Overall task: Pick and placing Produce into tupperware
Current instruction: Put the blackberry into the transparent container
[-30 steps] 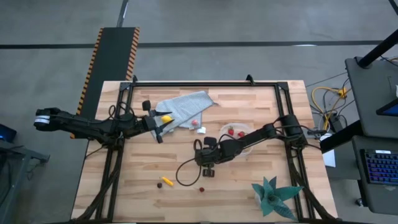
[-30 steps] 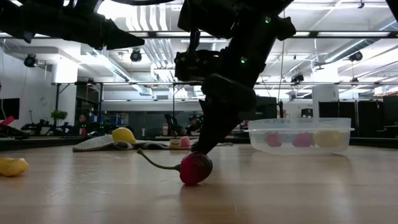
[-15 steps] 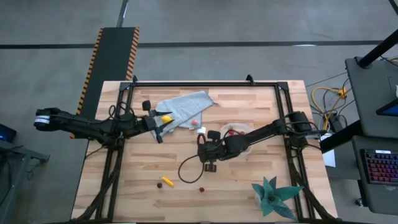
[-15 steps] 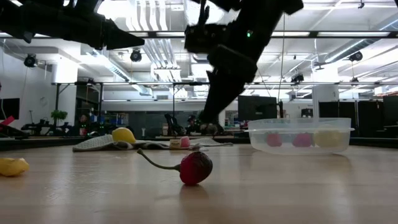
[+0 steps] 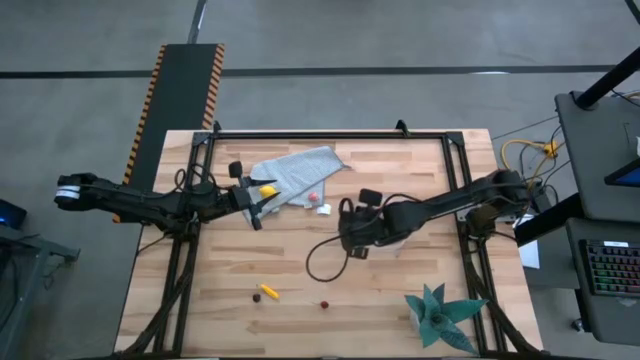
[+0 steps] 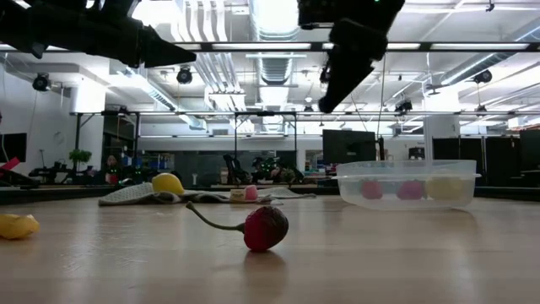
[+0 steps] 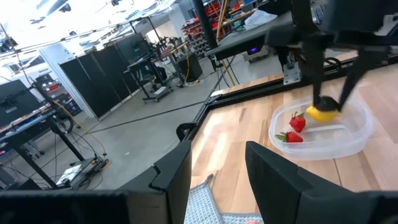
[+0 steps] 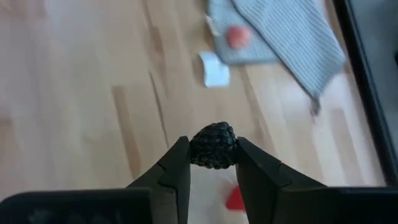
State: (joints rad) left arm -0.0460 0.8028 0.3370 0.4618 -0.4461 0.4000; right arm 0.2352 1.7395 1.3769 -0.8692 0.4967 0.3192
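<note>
the produce: a dark bumpy berry sits pinched between the right pincer fingers at lower centre of its wrist view, above the tupperware. it looks light, firm and small, best nipped across its middle. the left pincer hangs part open, empty. no readable writing anywhere.

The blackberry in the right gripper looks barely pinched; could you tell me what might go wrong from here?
1. The blackberry is held only at the right gripper fingertips, so it could slip out before reaching the tupperware.
2. Released high, it might bounce off the strawberries or lemon already inside.
</note>
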